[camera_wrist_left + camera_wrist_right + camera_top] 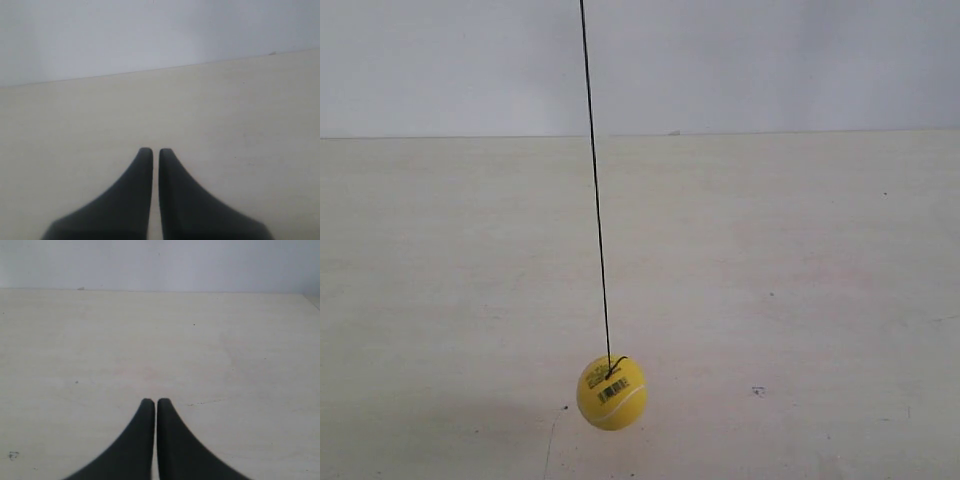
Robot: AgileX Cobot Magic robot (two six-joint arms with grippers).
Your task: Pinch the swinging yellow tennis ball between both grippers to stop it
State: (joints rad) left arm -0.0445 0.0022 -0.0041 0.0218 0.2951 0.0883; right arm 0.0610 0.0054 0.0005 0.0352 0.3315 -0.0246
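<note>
Ball (611, 392): bright yellow, pale curved seam, barcode sticker showing, hanging on a thin dark string (595, 180) over the bench (800, 280).
Left gripper (155, 151): jaws sitting clenched, gripping nothing.
Right gripper (152, 402): jaws sitting clenched too, gripping nothing.

A pale, cream-coloured surface (800, 260) stretches back to a plain grey-white wall (770, 60), the two meeting in a straight line across the exterior view. A small dark scuff (757, 390) marks the surface toward that view's lower right. A thin dark hairline (552, 440) runs to the bottom edge left of centre, and a tiny speck (885, 194) lies farther back. A small fleck (673, 131) sits on the join with the wall. The right wrist view shows a faint smudge (13, 455) and a fine scratch (205, 402) on the same pale top.
</note>
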